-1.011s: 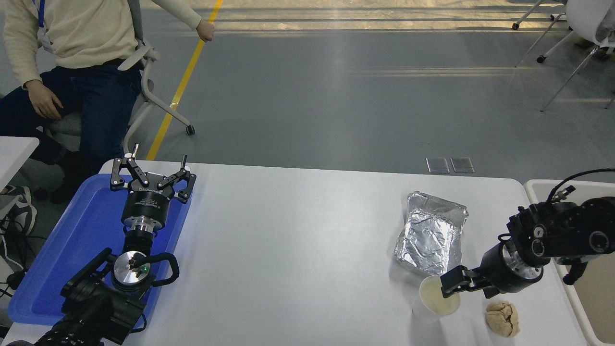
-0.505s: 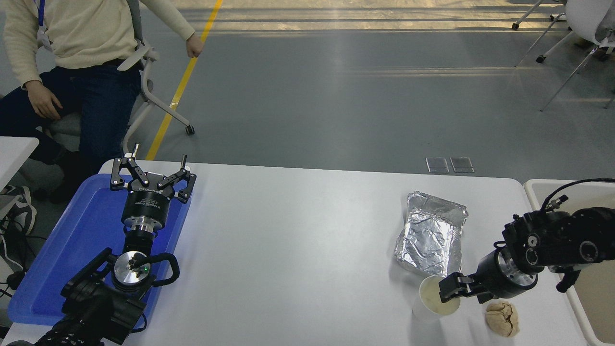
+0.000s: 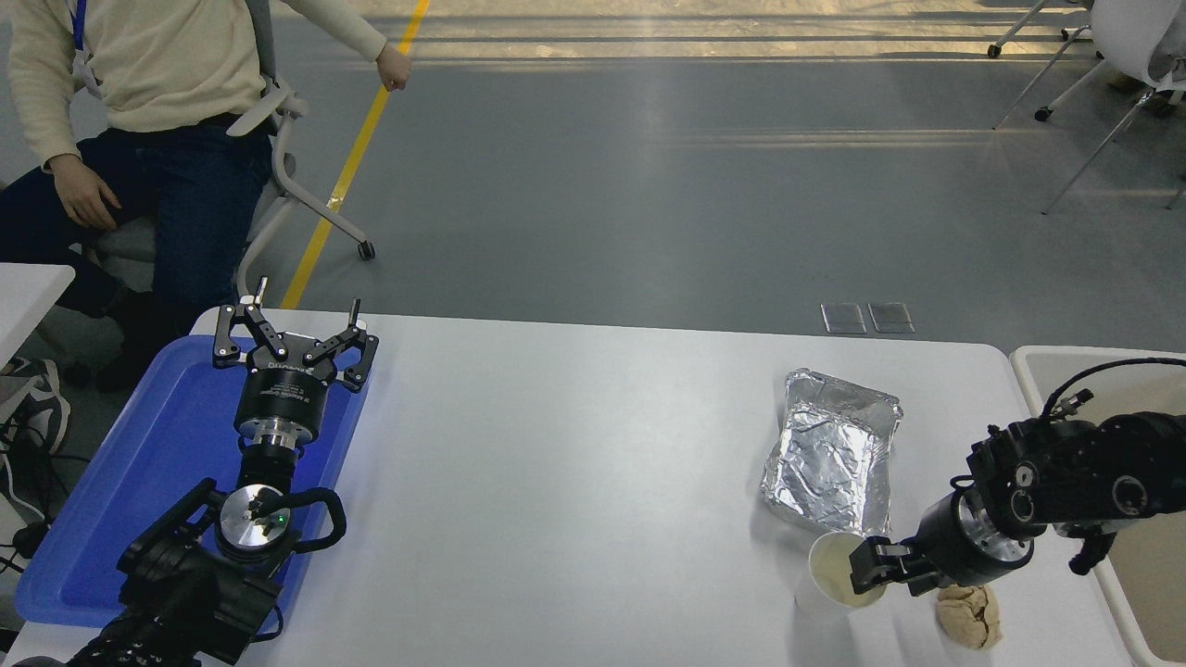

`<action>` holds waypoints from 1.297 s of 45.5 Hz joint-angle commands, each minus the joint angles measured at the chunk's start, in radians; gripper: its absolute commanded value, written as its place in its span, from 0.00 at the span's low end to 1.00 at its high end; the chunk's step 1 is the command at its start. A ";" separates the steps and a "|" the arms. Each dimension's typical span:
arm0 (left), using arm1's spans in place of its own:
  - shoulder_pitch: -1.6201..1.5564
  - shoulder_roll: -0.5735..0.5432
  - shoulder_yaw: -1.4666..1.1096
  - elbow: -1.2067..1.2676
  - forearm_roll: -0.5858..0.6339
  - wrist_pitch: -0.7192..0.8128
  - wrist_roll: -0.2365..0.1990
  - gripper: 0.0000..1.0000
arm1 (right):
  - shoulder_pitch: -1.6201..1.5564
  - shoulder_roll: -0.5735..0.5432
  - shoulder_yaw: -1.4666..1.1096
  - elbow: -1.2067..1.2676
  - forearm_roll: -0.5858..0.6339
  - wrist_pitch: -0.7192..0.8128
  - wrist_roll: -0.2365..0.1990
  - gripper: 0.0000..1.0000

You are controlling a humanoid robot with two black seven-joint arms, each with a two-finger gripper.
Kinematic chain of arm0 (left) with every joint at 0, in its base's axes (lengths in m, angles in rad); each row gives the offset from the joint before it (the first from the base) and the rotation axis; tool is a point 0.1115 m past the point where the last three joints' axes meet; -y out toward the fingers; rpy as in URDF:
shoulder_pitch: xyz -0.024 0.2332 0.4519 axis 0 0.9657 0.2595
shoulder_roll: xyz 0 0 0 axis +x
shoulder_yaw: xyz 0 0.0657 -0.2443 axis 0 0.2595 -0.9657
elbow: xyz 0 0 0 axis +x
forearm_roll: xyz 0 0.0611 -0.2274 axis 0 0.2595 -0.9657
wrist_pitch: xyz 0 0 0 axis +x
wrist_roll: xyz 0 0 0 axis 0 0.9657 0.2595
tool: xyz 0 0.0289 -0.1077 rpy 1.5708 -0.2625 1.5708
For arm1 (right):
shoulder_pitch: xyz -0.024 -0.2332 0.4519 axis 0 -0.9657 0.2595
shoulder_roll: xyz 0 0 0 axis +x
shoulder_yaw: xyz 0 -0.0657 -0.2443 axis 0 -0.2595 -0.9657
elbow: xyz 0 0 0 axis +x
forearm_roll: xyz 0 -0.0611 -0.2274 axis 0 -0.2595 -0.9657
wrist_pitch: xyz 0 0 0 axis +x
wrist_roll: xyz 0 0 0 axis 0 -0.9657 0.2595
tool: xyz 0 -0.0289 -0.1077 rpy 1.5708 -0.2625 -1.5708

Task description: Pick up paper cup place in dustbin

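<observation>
Early stage: right end effector at paper cup rim, grip impossible to tell; cup resting on surface, dustbin awaiting. Left end effector spread, parked.

On the white table, the right gripper sits at the rim of the upright paper cup, between a crumpled foil tray and a tan paper wad, while the left gripper rests spread over a blue tray.
</observation>
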 commanded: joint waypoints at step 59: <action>0.000 0.002 0.000 0.000 0.000 0.000 0.003 1.00 | 0.696 -0.060 -0.353 0.352 0.087 0.054 0.000 0.00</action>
